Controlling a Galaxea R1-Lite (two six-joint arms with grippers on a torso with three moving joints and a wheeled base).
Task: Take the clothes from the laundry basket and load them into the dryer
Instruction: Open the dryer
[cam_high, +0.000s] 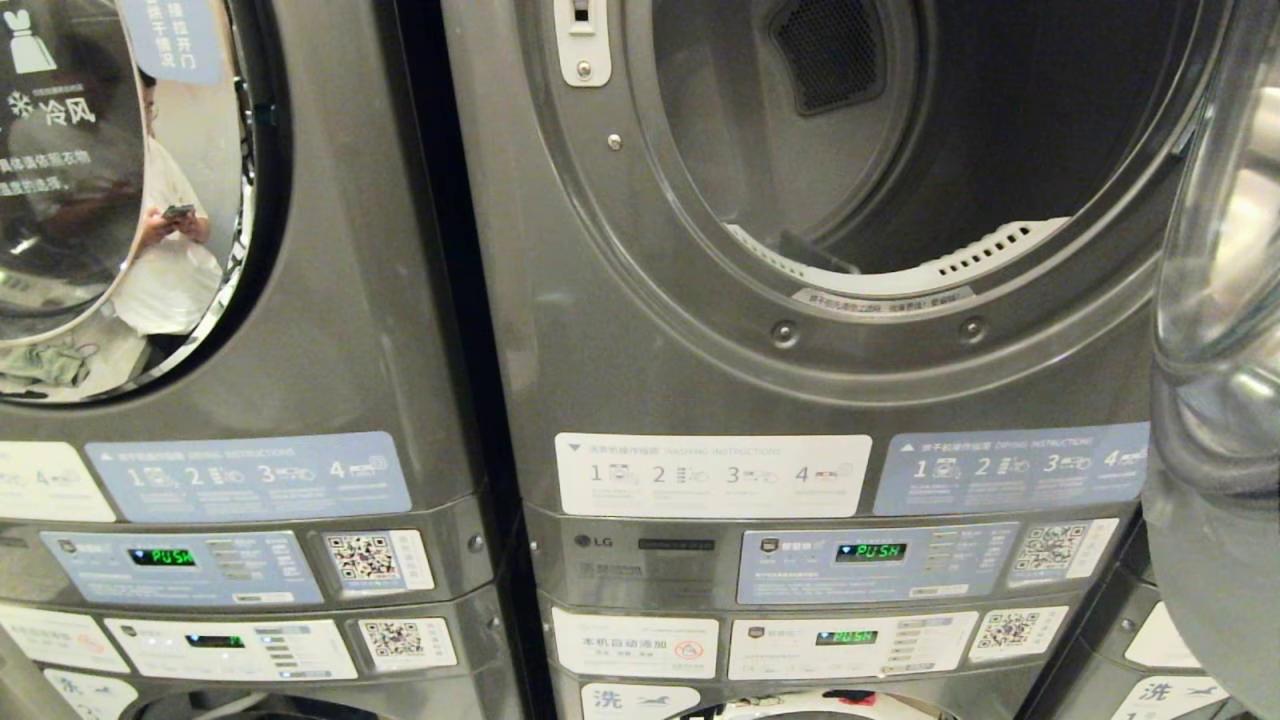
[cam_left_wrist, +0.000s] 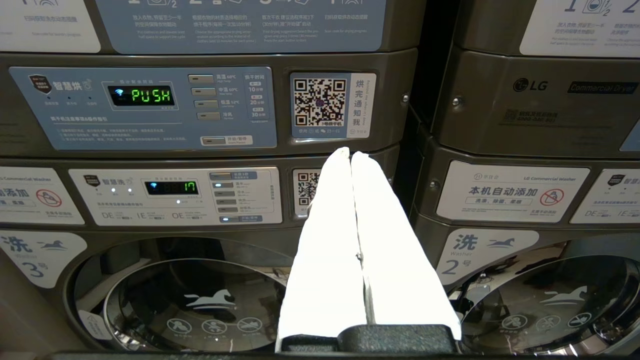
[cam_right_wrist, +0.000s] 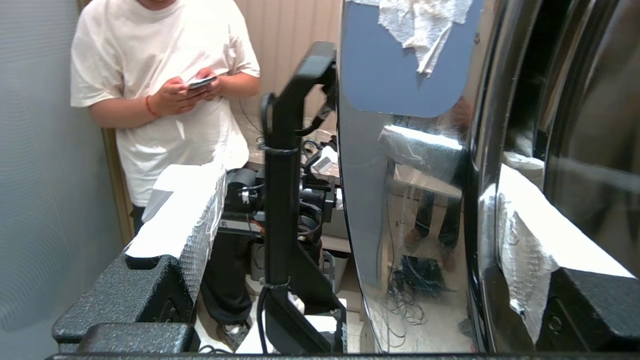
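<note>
Grey metal fronts fill the head view: two stacked machines side by side. Right-hand dryer (cam_high: 700, 330) has its door (cam_high: 1215, 330) swung open at the right edge of the view, glass bowl facing in. Drum (cam_high: 1000, 120) is visible through the round opening, no clothes seen inside; white lint grille (cam_high: 960, 262) along the bottom lip. Neighbouring dryer on the left has its door (cam_high: 110, 180) closed, with a person holding a phone reflected in the glass. Both dryer panels show a green "PUSH" display (cam_high: 871, 551).

Neither arm shows in the head view.

Left hand (cam_left_wrist: 350, 152): white-wrapped fingers (cam_left_wrist: 330, 240) pressed together, nothing between them. It hangs in front of the control panels, pointing at the seam between the dryer panel and the washer panel below, just under a QR sticker (cam_left_wrist: 320, 102). Washer doors sit lower down.

Right hand (cam_right_wrist: 350, 215): spread wide, empty. One wrapped finger (cam_right_wrist: 185, 210) is out in open air, the other (cam_right_wrist: 530, 235) lies right by the open dryer door's dark rim (cam_right_wrist: 487, 150); contact can't be judged. Beyond it, a person (cam_right_wrist: 165, 90) in a white T-shirt stands looking at a phone (cam_right_wrist: 202, 82), with a black stand (cam_right_wrist: 282, 200) in front.

Laundry basket and loose clothes: not visible in any view, except some greenish clothes reflected in the closed left dryer door.
</note>
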